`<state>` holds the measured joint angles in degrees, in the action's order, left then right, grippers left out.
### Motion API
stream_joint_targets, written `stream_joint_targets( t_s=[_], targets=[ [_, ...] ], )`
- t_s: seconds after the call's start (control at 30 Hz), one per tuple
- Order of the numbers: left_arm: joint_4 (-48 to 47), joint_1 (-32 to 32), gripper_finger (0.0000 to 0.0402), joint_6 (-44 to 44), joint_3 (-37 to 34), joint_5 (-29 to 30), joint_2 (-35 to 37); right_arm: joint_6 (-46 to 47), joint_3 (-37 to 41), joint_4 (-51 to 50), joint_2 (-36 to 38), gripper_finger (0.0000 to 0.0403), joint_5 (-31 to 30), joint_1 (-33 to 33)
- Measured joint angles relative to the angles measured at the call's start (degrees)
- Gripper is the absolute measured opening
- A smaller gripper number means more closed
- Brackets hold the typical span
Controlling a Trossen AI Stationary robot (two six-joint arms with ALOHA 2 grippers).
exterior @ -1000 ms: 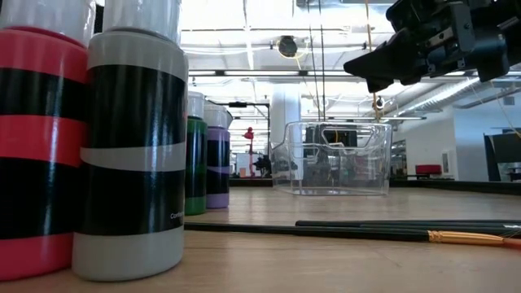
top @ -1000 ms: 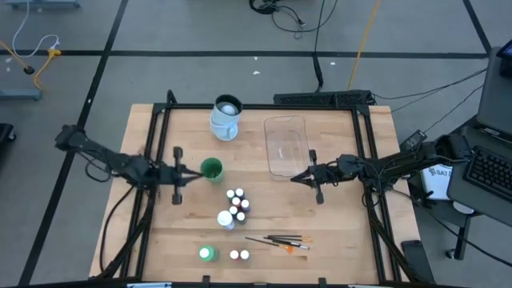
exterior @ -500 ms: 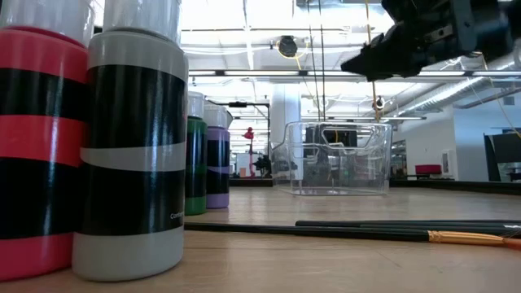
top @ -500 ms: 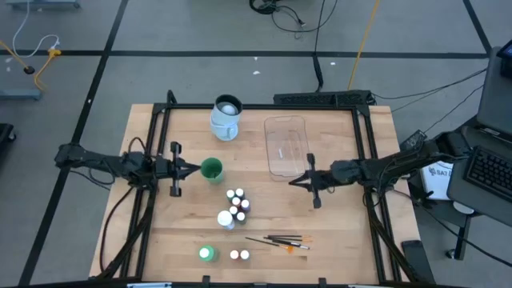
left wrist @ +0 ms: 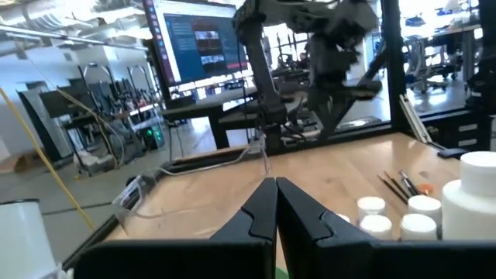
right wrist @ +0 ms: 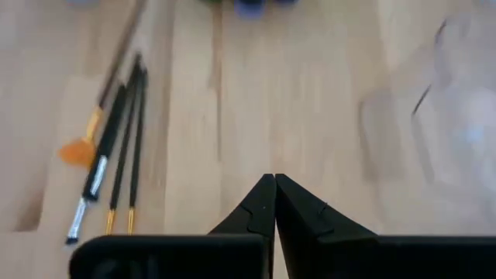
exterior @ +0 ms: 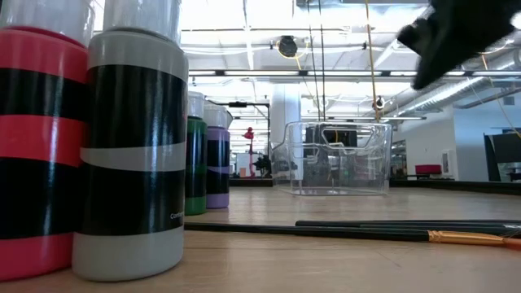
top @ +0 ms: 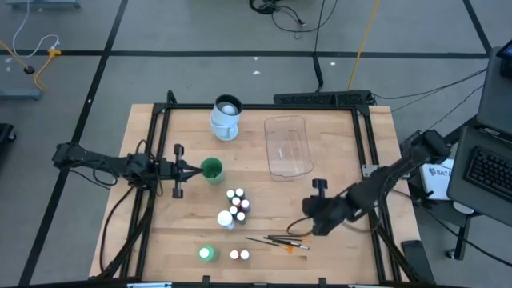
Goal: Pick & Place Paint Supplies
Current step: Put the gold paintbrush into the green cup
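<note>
My right claw (top: pixel 308 208) is pinched shut, empty, just beside the brushes (top: pixel 280 240) lying on the counter (top: pixel 336 248). Left claw (top: pixel 194 170) is shut too, by the green cup (top: pixel 211 170). If I drop without opening, I'll probably just scatter the brushes.

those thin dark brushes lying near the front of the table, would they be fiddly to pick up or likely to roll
The thin dark-handled brushes lie flat on the wooden table, so closing fingers under them looks fiddly. They seem slim and round, so a nudge would probably roll them. Lying bunched side by side, gripping one would likely shift its neighbours. They are probably very light.
</note>
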<state>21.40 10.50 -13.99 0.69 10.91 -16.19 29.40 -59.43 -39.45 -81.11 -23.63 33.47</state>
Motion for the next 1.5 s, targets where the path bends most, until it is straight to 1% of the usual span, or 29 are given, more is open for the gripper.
stream_joint_targets(
  t_s=[0.1, 0.2, 0.3, 0.37, 0.5, 0.67, 0.77, 0.93, 1.17, 1.27, 1.5],
  targets=[
    [1.70, 0.00, 0.0014, -0.94, 0.00, 0.07, -0.06, 5.07, -0.20, -1.24, -4.72, 0.0040, 5.22, 0.63],
    [2.24, 0.01, 0.0014, -0.97, 0.00, 0.07, -0.03, 7.43, -0.12, -0.21, -8.69, 0.0083, 11.84, 0.59],
    [2.77, 0.00, 0.0014, -2.19, 0.00, 0.08, -0.03, 11.48, -0.12, 0.06, -11.08, 0.0123, 18.86, 0.55],
    [2.65, 0.00, 0.0015, -3.25, 0.00, 0.09, -0.03, 15.01, -0.12, -0.52, -11.39, 0.0139, 22.06, 0.58],
    [2.69, 0.02, 0.0015, -3.88, 0.00, 0.09, -0.03, 19.11, -0.12, -1.33, -10.36, 0.0149, 22.18, 2.53],
    [2.70, 0.02, 0.0015, -3.75, 0.00, 0.09, -0.03, 24.52, -0.10, 3.88, -10.17, 0.0146, 21.81, 6.64],
    [2.68, 0.02, 0.0015, -3.78, 0.00, 0.09, -0.03, 25.92, -0.10, 6.61, -11.88, 0.0141, 19.22, 9.24],
    [2.68, 0.01, 0.0015, -4.26, 0.00, 0.09, -0.03, 26.09, -0.08, 6.55, -14.60, 0.0136, 13.10, 12.51],
    [2.61, 0.02, 0.0015, -5.39, 0.00, 0.14, -0.03, 27.53, -0.08, 7.70, -16.71, 0.0134, 9.58, 13.57],
    [2.36, 0.01, 0.0015, -5.41, 0.00, 0.14, -0.03, 26.15, -0.08, 10.77, -17.43, 0.0134, 8.67, 13.51],
    [2.35, 0.01, 0.0015, -5.40, 0.00, 0.14, -0.03, 25.40, -0.08, 12.97, -19.97, 0.0134, 10.19, 13.53]
  ],
)
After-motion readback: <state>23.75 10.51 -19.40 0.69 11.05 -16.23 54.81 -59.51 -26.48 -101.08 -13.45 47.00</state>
